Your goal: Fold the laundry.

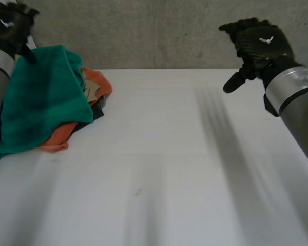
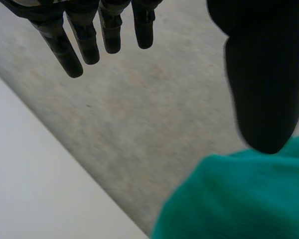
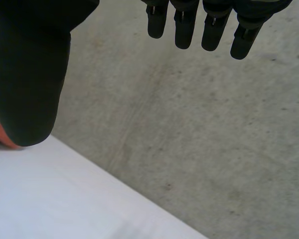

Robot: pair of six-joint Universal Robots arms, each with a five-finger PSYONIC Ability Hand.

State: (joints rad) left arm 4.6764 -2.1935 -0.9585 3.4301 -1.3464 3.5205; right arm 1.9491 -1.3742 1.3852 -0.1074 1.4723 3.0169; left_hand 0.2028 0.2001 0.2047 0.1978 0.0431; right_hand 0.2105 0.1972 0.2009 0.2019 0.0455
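No words or numbers are reading legibly anywhere. A small white winged emblem is sitting on the back of the right hand (image 1: 259,43), and a similar white mark is showing on the left hand (image 1: 7,26), neither carrying letters

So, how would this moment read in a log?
left hand open at green cloth | right hand open, raised | laundry pile unfolded

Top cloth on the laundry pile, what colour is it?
The top cloth is plain teal green; the head view shows it best.
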